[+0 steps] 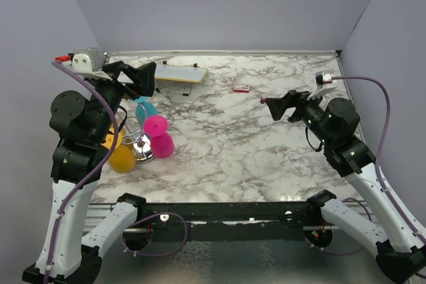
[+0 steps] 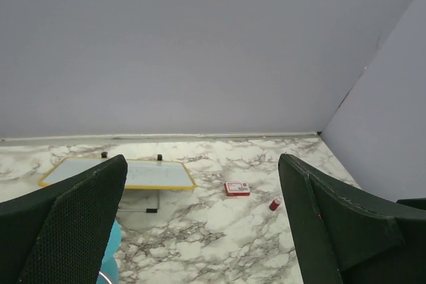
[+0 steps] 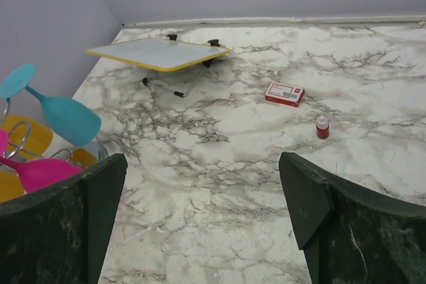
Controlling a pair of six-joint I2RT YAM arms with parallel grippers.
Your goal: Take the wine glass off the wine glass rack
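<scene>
Black-fingered and spread wide, the left gripper (image 1: pixel 144 79) sits at the upper left of the top view. It holds nothing. Its arm is folded high over its base and the wrist points toward the back wall. In the left wrist view the two fingers stand far apart at the lower corners, with nothing gripped between them. The right gripper (image 1: pixel 275 108) at centre right is also wide open and holds nothing. Its forearm rises from the lower right corner and its fingers point toward the left of the frame.

One chrome rack (image 1: pixel 141 148) stands at centre left, close to the left arm. Glasses in three colours sit on it: one pink glass (image 1: pixel 160 136), one teal glass (image 1: pixel 144 108) and yellow glass (image 1: pixel 121 157). I cannot tell whether the yellow is one piece or two. The pink and teal ones lean with the foot uppermost. The teal one lies just below the left gripper in the frame, and the two are apart.

One yellow-edged board (image 1: pixel 180 72) is propped near the back edge. One red box (image 1: pixel 241 87) and one small red bottle (image 1: pixel 262 99) lie right of it, well apart from the rack.

Walls (image 1: pixel 219 4) close the left, back and right edges of the surface (image 1: pixel 226 157). The rack is near the left one. Bare marble runs from the rack across the middle to the right arm.
</scene>
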